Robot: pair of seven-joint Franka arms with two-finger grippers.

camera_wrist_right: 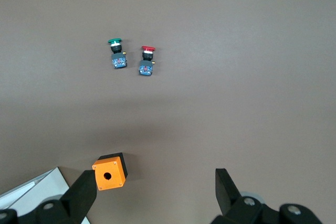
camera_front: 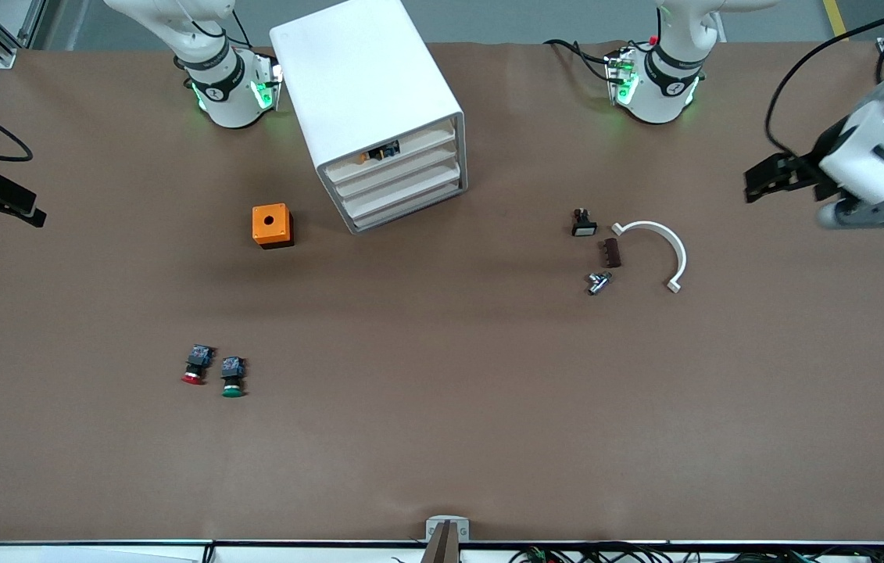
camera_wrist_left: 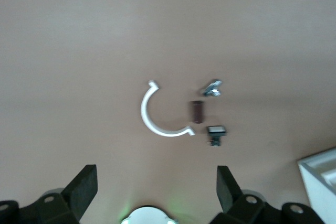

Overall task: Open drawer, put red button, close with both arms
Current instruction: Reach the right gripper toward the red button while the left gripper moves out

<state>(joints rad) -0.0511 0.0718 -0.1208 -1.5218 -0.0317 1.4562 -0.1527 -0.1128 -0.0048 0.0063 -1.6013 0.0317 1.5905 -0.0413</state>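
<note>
**White cabinet shut, left arm moving, right arm waiting**

Red button [camera_front: 193, 367] lies beside a green button [camera_front: 232, 378], nearer the camera than the orange box [camera_front: 272, 225]. The drawer [camera_front: 397, 170] sits closed. Left gripper [camera_front: 758, 181] and right gripper [camera_front: 27, 213] hang with fingers apart, holding nothing.

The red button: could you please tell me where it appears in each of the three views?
Front view: the red button lies near the camera, toward the right arm's end, beside the green button.
Left wrist view: not in it.
Right wrist view: red button beside the green button.
Shared landmark: the orange box.
</note>
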